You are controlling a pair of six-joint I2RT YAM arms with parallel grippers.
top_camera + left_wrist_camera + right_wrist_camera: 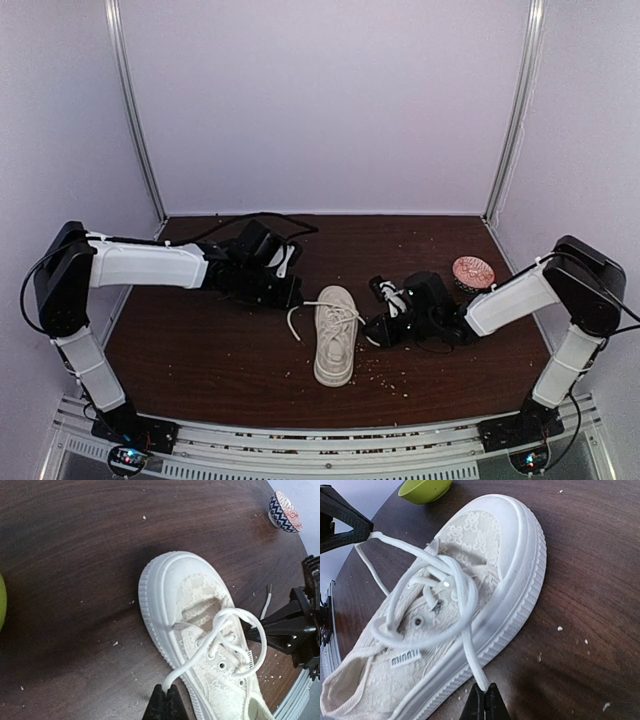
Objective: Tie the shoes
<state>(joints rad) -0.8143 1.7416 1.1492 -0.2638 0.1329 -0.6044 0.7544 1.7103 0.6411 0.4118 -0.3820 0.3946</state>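
When you look down from the top, the off-white low-top sneaker with the thick white sole [335, 352] lies near the middle of the dark brown wooden table [200, 350], with its toe pointing away from the arm bases. The left gripper [290, 295] is just beside the shoe on one side and the right gripper [376, 330] is just beside it on the other, but from up there you cannot tell if they are pinched tight. The wrist cameras show that much better. In the left wrist view, the left gripper [165, 698] has its two black tips squeezed together on one end of the long white laces [191, 664], and the lace runs up from the tips to the sneaker [192, 592]. That view also shows the other arm's black pincer on the far side of the shoe, at the big loop of lace. In the right wrist view, the right gripper [484, 701] is pinched closed on the other lace end [468, 645], right beside the ribbed sole of the sneaker [485, 545]. The laces make a loose loop on top of the shoe, with no bow. A small round bowl with a red and blue pattern [473, 272] sits near the right arm, and the left wrist view shows it too [285, 512]. The right wrist view shows a lime green bowl [425, 489] past the toe.
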